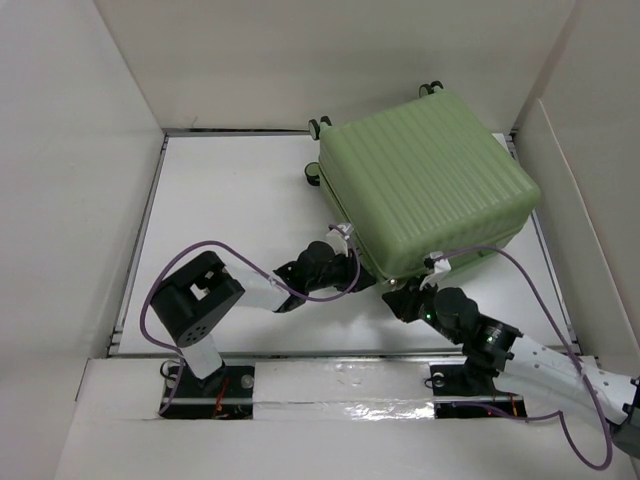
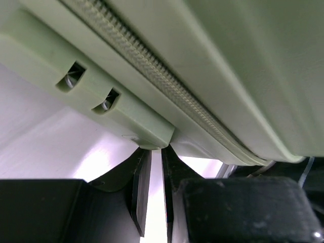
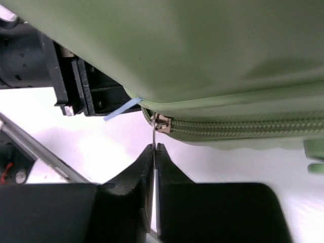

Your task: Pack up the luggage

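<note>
The luggage (image 1: pixel 425 185) lies closed at the far right of the table (image 1: pixel 230 190), with both grippers at its near edge. The left gripper (image 2: pixel 152 152), jaws almost together with nothing seen between them, sits just under the moulded lock block (image 2: pixel 101 96). It holds nothing down, so I think the shell may slide when the zipper (image 3: pixel 243 126) is pulled. The right gripper (image 3: pixel 154 152) pinches the thin pull tab (image 3: pixel 153 136), which may slip out. A finger of the left gripper sticks out just beside the slider (image 3: pixel 162 124) and could jam it.

Luggage (image 1: pixel 430 180) pale green, ribbed shell, zip tape (image 3: pixel 243 127) same green; zip pull (image 3: pixel 161 124) silver; wheels (image 1: pixel 321 126) black; table (image 1: pixel 230 190) white; cables (image 1: pixel 200 245) purple.
</note>
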